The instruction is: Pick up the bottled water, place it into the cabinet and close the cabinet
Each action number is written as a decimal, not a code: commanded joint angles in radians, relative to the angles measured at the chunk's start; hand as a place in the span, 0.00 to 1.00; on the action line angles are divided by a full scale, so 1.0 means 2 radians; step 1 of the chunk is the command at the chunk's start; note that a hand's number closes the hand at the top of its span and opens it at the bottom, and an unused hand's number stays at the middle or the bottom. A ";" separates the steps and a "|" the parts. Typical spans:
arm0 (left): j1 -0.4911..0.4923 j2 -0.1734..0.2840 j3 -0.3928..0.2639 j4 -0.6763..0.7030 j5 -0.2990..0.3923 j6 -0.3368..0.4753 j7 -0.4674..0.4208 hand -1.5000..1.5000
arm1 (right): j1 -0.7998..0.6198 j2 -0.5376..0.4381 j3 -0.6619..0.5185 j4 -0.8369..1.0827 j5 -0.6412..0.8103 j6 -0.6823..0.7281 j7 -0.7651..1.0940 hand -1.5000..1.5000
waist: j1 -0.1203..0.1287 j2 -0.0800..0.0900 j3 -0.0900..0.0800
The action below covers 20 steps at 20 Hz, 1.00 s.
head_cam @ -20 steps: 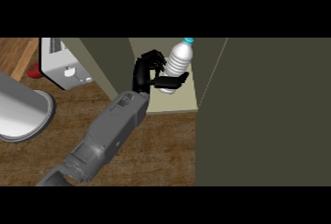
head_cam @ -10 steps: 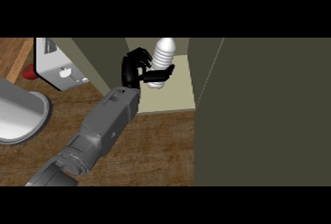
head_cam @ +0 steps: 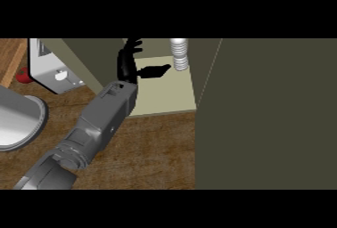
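The bottled water (head_cam: 178,56) stands upright on the pale shelf (head_cam: 164,95) inside the open cabinet, its top cut off by the view's upper edge. My left hand (head_cam: 127,70) is just to its left and open. The fingers point up and to the right, toward the bottle's side. The thumb reaches right, its tip ending beside the bottle's lower part; nothing is curled round the bottle. The grey forearm (head_cam: 99,120) runs down to the lower left. The right hand does not show.
The cabinet's dark door (head_cam: 270,116) stands open and fills the right side. A silver appliance (head_cam: 56,67) and a small red thing (head_cam: 24,75) sit at the upper left. Below them is a grey round vessel (head_cam: 16,120). Wooden counter (head_cam: 151,151) lies in front.
The left hand carried the bottle deeper into the cabinet, then let go: the fingers have straightened and stand apart from the bottle, which now rests on the shelf.
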 commanded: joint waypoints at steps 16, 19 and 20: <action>-0.027 -0.025 0.049 -0.043 0.027 -0.140 -0.081 0.00 | 0.017 -0.002 0.008 -0.022 -0.037 0.019 0.019 0.00 | 0.021 -0.009 0.000; -0.013 -0.023 0.051 -0.052 0.025 -0.161 -0.083 0.00 | 0.031 0.008 0.017 -0.046 -0.036 0.008 0.031 0.00 | 0.032 -0.014 0.000; -0.017 -0.024 0.055 -0.056 0.028 -0.162 -0.073 0.00 | 0.054 0.016 0.040 -0.039 -0.006 0.016 0.012 0.00 | 0.031 -0.016 0.000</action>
